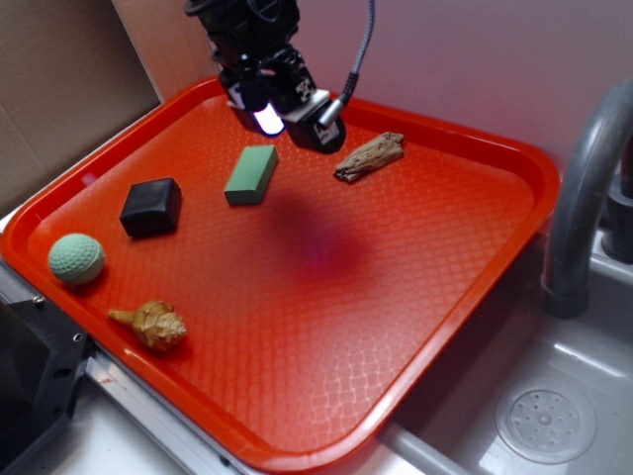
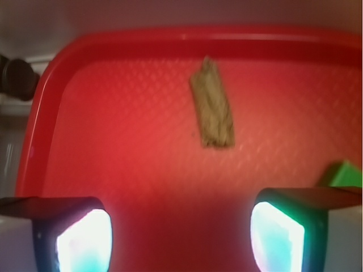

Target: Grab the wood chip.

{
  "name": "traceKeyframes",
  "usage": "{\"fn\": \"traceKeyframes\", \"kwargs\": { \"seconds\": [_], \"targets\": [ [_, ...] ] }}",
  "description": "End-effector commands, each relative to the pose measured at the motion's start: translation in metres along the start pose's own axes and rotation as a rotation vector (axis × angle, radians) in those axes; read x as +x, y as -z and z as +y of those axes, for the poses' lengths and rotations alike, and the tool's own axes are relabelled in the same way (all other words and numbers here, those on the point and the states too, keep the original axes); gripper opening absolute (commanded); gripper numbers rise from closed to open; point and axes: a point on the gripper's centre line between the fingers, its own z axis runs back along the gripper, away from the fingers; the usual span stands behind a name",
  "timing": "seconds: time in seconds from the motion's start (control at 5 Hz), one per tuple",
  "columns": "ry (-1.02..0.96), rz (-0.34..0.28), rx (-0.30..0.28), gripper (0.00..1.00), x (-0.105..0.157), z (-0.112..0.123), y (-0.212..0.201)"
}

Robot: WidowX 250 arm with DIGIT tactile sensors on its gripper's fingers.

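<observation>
Wrist view shows the end effector [image 2: 181, 238] released, its fingers spread wide and empty, probably so they can straddle the wood chip [image 2: 212, 107], which lies ahead on the red tray [image 2: 113, 42] near its far rim.

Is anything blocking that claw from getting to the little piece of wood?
Nothing visible does. The gripper hangs open above the red tray, and the wrist view shows only bare tray between its fingers and the wood chip. The green block sits off to one side.
</observation>
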Motion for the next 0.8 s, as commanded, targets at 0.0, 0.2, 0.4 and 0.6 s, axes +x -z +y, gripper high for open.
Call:
{"fn": "traceKeyframes", "kwargs": {
  "seconds": [0.0,0.2,0.4,0.6],
  "targets": [
    [0.04,-0.002,0.054,1.0,0.033,0.008,0.023],
    [0.094,-0.033,0.108,1.0,0.045,0.006,0.039],
    [0.096,-0.01,0.124,1.0,0.061,0.007,0.052],
    [0.1,0.032,0.117,0.59,0.056,0.006,0.063]
  ]
}}
